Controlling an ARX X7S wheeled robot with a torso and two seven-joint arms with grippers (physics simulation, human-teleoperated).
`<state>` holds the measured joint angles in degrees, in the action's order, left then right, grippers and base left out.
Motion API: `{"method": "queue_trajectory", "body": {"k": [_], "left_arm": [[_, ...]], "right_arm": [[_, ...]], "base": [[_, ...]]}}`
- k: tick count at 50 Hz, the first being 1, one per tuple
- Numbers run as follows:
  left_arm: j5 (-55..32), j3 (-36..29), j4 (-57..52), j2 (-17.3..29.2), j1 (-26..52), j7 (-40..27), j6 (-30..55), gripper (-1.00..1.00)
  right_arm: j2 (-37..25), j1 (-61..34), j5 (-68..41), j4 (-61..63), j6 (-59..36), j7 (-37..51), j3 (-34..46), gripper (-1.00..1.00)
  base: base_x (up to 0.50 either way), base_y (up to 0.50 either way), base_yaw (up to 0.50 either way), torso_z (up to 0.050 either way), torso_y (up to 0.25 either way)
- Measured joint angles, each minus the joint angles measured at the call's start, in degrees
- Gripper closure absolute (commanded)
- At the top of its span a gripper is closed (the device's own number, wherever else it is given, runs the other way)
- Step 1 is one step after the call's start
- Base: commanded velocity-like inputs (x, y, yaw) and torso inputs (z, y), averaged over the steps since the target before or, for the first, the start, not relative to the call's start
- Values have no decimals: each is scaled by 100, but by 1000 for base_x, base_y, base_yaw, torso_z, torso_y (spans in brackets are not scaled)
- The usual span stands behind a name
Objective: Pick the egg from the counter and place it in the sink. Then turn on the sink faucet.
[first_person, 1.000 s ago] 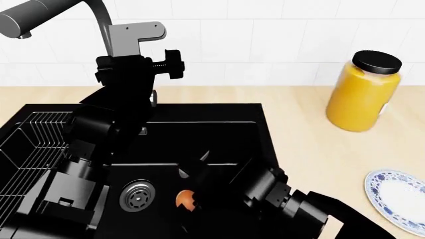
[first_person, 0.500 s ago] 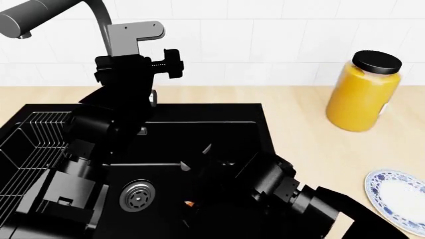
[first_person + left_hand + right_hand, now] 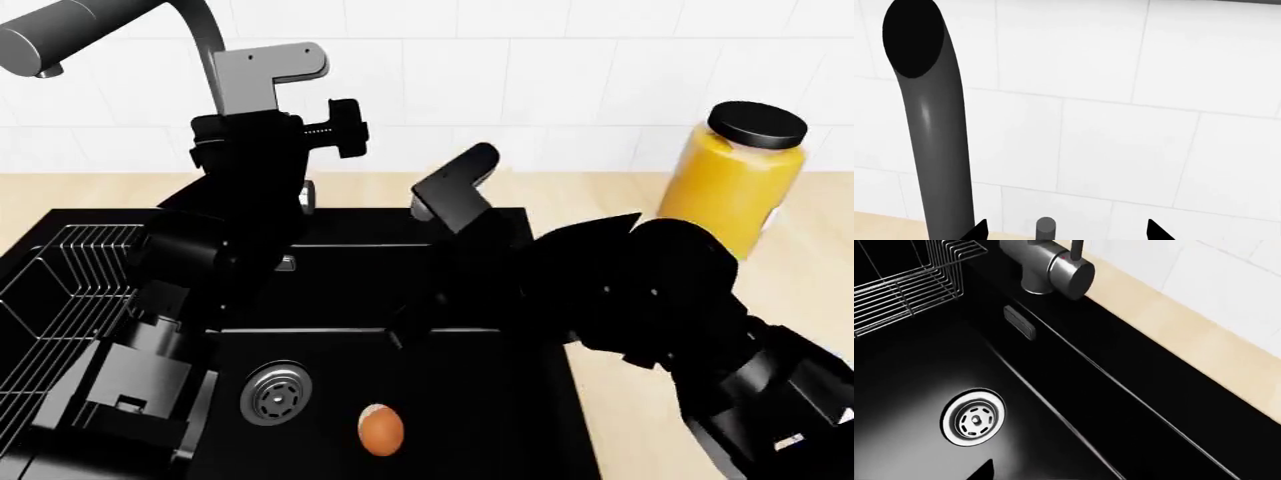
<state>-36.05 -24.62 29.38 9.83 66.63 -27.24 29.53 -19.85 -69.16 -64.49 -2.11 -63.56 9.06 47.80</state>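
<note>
White tile backs a beige counter [image 3: 627,300] round the black sink [image 3: 400,230]. Below the right gripper [image 3: 441,205] the egg [image 3: 380,429] lies loose beside the drain [image 3: 276,392], so placing looks done. Its jaws hold nothing; their spread I cannot tell. The left gripper [image 3: 1064,231], spread, faces the faucet [image 3: 931,130], likely for the handle.

Sink faucet [image 3: 937,150]: dark grey cylindrical tube, left of frame, rising from bottom edge to a black oval end at upper left. Wall [image 3: 1121,100]: white tiles, pale grout lines. Bench [image 3: 884,225]: beige strip, lower left corner. Small grey peg [image 3: 1045,227], bottom centre. Left gripper [image 3: 1064,231]: two black fingertips flank the peg, apart.
</note>
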Motion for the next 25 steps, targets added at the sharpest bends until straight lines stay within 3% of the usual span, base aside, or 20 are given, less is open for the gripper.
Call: {"method": "queue_trajectory", "body": {"k": [25], "left_arm": [[-401, 191, -325, -11, -87, 28, 86, -100]], "right_arm": [[-1076, -163, -451, 1644, 235, 1818, -1541, -100]], "base": [[0, 0, 0, 0, 0]]}}
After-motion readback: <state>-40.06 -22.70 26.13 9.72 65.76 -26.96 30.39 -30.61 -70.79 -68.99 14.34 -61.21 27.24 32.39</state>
